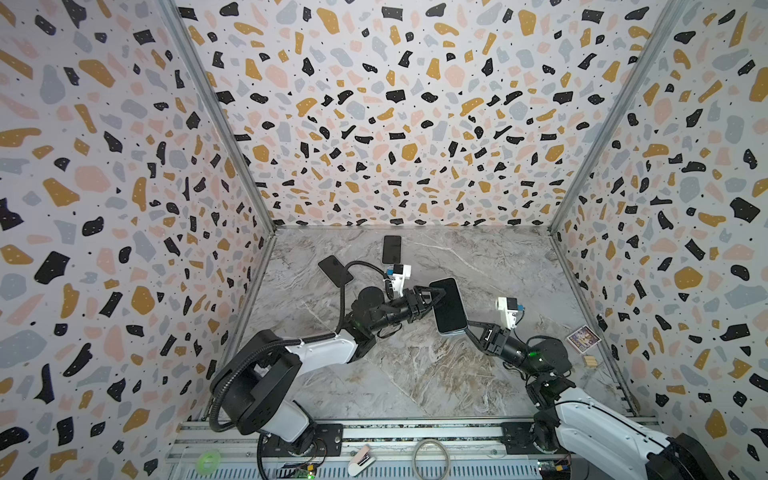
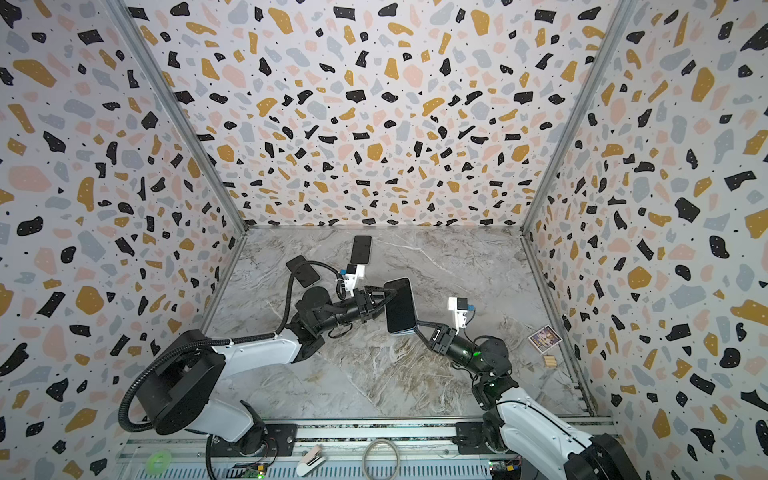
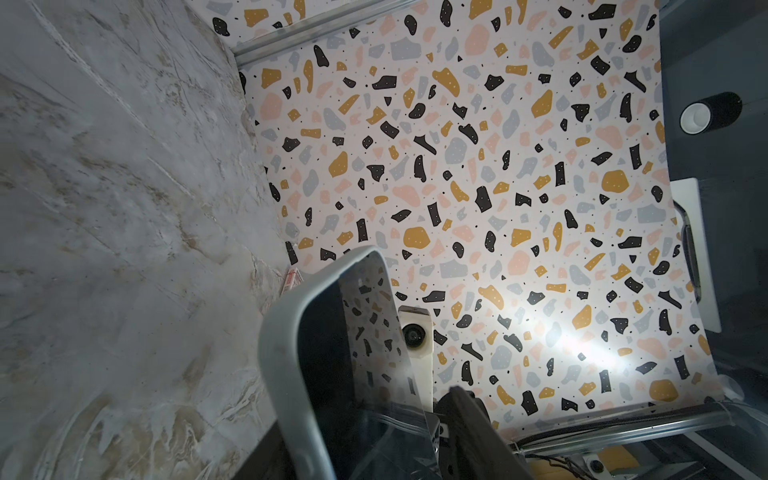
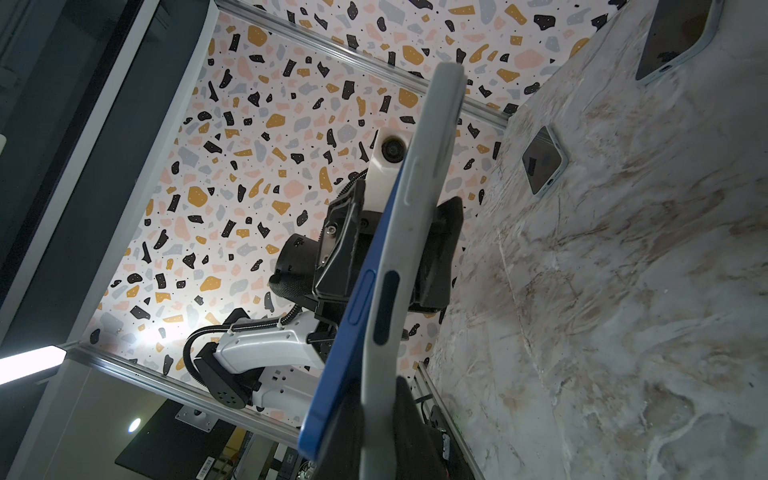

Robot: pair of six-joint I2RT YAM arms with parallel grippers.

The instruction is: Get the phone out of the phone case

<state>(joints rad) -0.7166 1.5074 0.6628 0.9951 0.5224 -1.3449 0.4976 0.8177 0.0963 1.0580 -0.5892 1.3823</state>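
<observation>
A blue phone [image 1: 449, 305] [image 2: 400, 305] in a pale grey phone case [image 1: 451, 332] hangs tilted above the table, screen up. My right gripper [image 1: 467, 328] [image 2: 419, 326] is shut on the case's near corner. In the right wrist view the phone [image 4: 353, 332] has peeled away from the case [image 4: 432, 137] at that end, and one finger sits between them. My left gripper [image 1: 434, 296] [image 2: 384, 296] straddles the phone's left edge, open. Its fingers [image 4: 446, 241] [image 3: 469, 419] stand apart from the case [image 3: 282, 353] and the screen [image 3: 328, 353].
Two other dark phones [image 1: 391, 249] [image 1: 335, 270] lie flat at the back left of the marble table [image 1: 415, 374]. A picture card [image 1: 583, 338] and a small wooden block [image 1: 589, 360] lie by the right wall. Patterned walls close three sides.
</observation>
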